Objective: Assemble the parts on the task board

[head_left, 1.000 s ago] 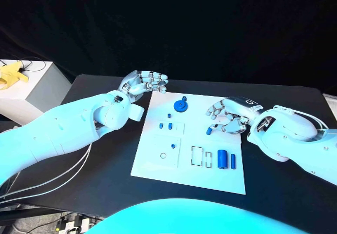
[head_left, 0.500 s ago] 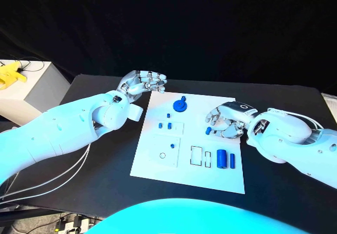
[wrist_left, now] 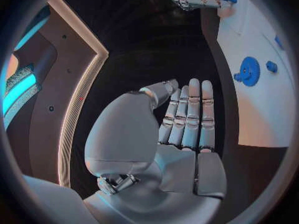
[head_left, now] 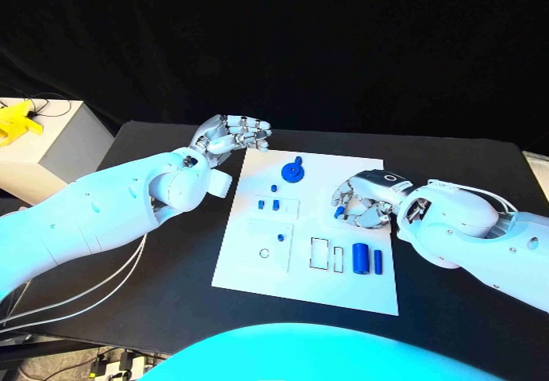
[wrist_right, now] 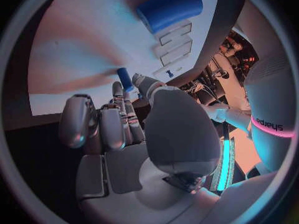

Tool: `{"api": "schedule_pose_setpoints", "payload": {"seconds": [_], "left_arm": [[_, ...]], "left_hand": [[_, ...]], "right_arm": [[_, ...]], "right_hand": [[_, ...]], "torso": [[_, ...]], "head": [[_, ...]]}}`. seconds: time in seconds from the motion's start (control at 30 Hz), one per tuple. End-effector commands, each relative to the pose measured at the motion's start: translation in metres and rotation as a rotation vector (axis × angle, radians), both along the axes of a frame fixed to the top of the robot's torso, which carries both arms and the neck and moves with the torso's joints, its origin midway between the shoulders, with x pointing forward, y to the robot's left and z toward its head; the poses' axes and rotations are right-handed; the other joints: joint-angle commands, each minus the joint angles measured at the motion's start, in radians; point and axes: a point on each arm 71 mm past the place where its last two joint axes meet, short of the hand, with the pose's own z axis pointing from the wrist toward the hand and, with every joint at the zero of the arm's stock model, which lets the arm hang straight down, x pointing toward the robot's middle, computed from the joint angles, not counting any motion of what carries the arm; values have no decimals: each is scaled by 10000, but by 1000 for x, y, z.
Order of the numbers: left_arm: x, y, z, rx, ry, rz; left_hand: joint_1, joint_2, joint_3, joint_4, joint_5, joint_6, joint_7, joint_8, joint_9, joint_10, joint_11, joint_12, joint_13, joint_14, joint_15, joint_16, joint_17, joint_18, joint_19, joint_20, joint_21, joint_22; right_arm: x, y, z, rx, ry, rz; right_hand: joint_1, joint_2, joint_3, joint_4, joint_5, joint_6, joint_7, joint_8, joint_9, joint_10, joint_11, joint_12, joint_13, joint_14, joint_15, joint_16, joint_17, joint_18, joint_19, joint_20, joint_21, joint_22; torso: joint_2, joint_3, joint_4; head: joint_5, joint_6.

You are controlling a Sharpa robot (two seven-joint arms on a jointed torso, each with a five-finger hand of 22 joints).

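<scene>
While a small blue peg (head_left: 339, 211) is pinched at the fingertips of the right hand (head_left: 368, 198), it is held low over the middle of the white task board (head_left: 307, 279), likely so it can be set into a slot. A blue gear (head_left: 295, 171) is seen near the board's far edge. The left hand (head_left: 233, 133) is kept curled and holding nothing, off the board's far left corner, likely to stay clear.

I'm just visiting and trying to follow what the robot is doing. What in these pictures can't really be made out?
- Whether the right hand grips the small blue part or just touches it: its fingers cover the contact in the head view and the right wrist view.
- The small parts on the task board: too small to tell their finer details.
- The left hand: fingers curled, the palm's inside hidden.
</scene>
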Motion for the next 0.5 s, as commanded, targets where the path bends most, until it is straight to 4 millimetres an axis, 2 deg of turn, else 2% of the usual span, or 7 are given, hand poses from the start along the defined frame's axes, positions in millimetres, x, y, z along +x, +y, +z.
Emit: {"api": "schedule_pose_setpoints", "payload": {"seconds": [0.03,0.13,0.23,0.33,0.4,0.5], "left_arm": [[0,-2,0,-156,15,-199],[0,-2,0,-167,68,-222],[0,-2,0,-178,104,-250],[-1,-2,0,-184,139,-283],[-1,-2,0,-184,161,-305],[-1,-3,-1,-185,180,-323]], "left_hand": [[-82,-10,9,50,-13,-55,23,32,-14,-74,17,62,11,-47,35,38,9,86,-14,47,-26,-18],[-127,6,14,91,-14,-64,21,37,-14,-92,18,70,10,-57,40,43,14,93,-8,60,-61,-42],[-255,41,28,217,-13,-104,28,40,-16,-136,28,88,8,-87,58,54,22,104,10,93,-159,-110],[-261,45,32,225,-12,-108,28,41,-16,-140,28,90,8,-91,59,55,23,106,13,95,-170,-118],[-271,44,38,237,-13,-115,26,43,-16,-152,29,93,8,-99,61,57,25,108,17,100,-190,-132],[-279,39,43,246,-15,-127,27,42,-16,-166,31,94,7,-109,63,57,26,110,19,104,-211,-146]], "right_arm": [[1,0,-1,-149,-94,-135],[1,0,-2,-160,-239,-147],[1,1,-2,-157,-319,-141],[1,2,-2,-98,-454,-165],[1,2,-2,-23,-565,-194],[1,2,-2,57,-676,-234]], "right_hand": [[27,127,125,29,-34,124,-19,75,20,132,0,74,6,303,-70,68,26,-88,283,-45,69,569],[179,290,414,14,-35,234,-41,118,41,280,-36,125,9,293,-99,58,-12,-83,280,-65,53,570],[180,303,500,25,-38,281,-56,139,54,362,-55,161,19,291,-111,63,-12,-83,279,-74,54,575],[242,396,712,-5,-79,500,-138,276,128,576,-134,267,63,301,-170,100,21,-93,293,-115,131,623],[400,516,917,-140,-264,682,-232,424,215,863,-239,440,161,306,-262,121,40,-103,305,-176,208,671],[446,545,1028,-212,-291,741,-259,495,267,932,-282,492,205,309,-287,131,48,-114,316,-211,268,707]], "torso": [[-3,1,-2],[-3,2,0],[-5,7,1],[-3,7,1],[-1,4,4],[0,0,3]], "head": [[5,0],[35,0],[25,0],[29,0],[10,0],[10,0]]}}
